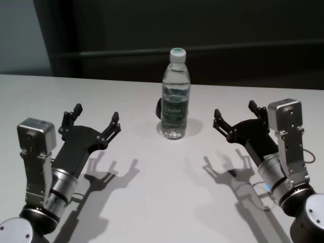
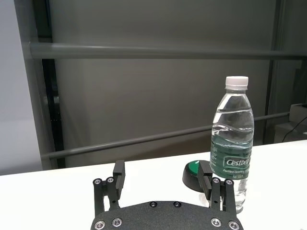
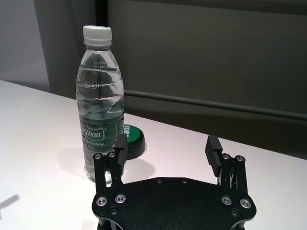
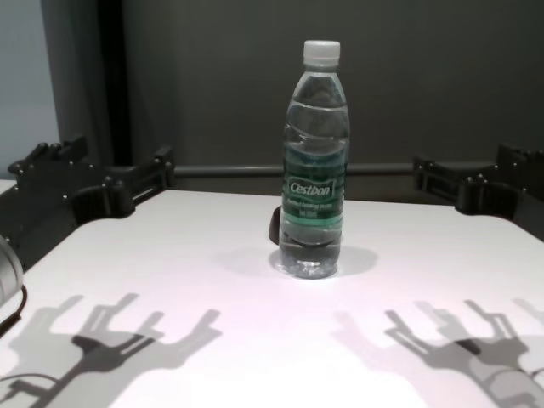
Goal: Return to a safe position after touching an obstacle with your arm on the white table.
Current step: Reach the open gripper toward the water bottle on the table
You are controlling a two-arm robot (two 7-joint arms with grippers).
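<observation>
The obstacle, a clear water bottle [image 1: 175, 96] with a white cap and green label, stands upright near the middle of the white table [image 1: 152, 202]; it also shows in the chest view as the bottle [image 4: 315, 161], in the left wrist view as the bottle [image 2: 232, 143] and in the right wrist view as the bottle [image 3: 100, 105]. My left gripper [image 1: 96, 119] hovers open to the bottle's left, apart from it. On the other side my right gripper [image 1: 237, 115] is open too, with a gap to the bottle. Neither holds anything.
A low black puck with a green top [image 3: 132, 140] lies just behind the bottle, also seen as the puck [image 2: 194, 175]. A dark wall with horizontal rails [image 2: 144, 50] runs behind the table's far edge.
</observation>
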